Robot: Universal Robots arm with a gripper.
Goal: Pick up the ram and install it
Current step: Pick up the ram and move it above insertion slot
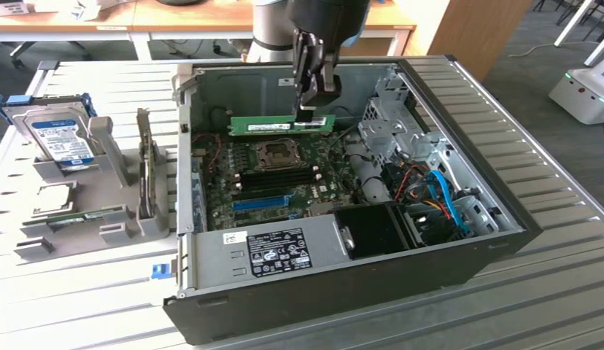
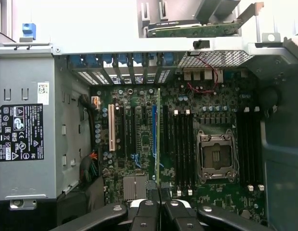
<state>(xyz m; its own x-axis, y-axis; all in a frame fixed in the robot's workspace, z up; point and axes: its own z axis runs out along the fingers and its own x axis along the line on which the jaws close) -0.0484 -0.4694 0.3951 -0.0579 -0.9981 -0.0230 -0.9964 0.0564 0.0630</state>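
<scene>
The gripper [image 1: 312,108] is clamping the ram [image 1: 281,125] above the open computer case [image 1: 380,292], its green face and white sticker [image 1: 266,126] showing in the exterior view; the wrist view is catching it edge-on beside black memory slots [image 2: 180,144].

None is legible: the power supply label [image 2: 20,132] and hard drive label [image 1: 60,138] carry print too small to read.

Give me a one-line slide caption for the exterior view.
The gripper holds the ram over the motherboard inside the open computer case.
</scene>
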